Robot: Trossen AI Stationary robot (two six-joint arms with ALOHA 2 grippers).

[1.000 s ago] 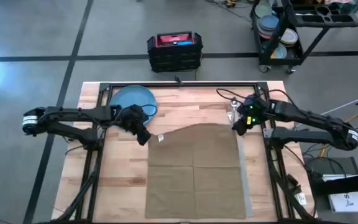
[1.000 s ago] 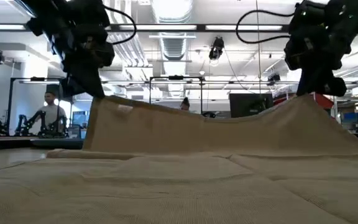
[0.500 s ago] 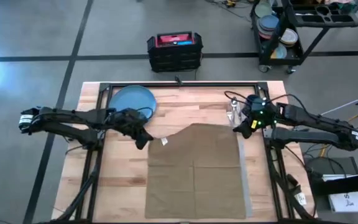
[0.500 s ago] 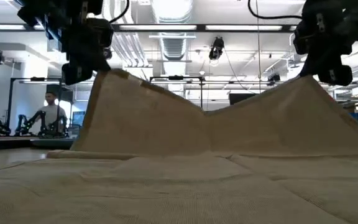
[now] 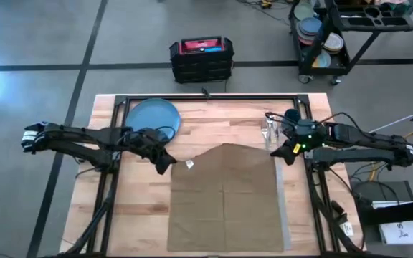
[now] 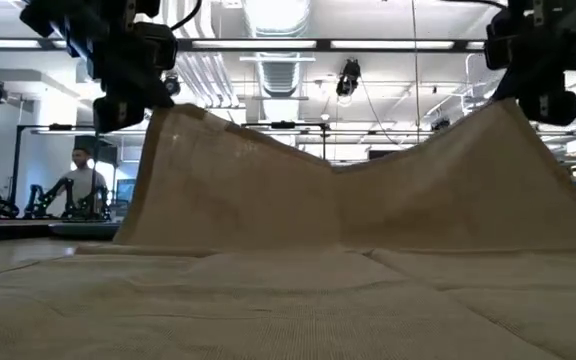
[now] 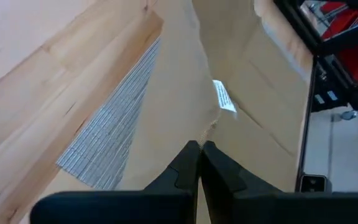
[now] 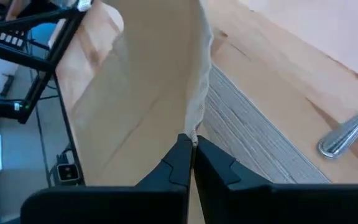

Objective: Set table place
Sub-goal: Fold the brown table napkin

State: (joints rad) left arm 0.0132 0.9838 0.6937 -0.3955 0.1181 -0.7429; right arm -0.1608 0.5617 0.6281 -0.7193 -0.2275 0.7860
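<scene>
Only your right gripper pulled slightly outward since 1 s ago: left gripper (image 5: 165,163) and right gripper (image 5: 287,152) each clamped on a far napkin (image 5: 224,208) corner, lifted over placemat (image 5: 281,208); plate (image 5: 152,115) behind.

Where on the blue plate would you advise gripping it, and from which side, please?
Grip the blue plate at its rim, probably on the near side facing the left gripper. It lies flat on the table, so only the raised edge gives the jaws a hold.

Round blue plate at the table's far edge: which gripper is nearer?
Left. The left gripper sits just near-side of the round blue plate; the right gripper is across the table.
</scene>
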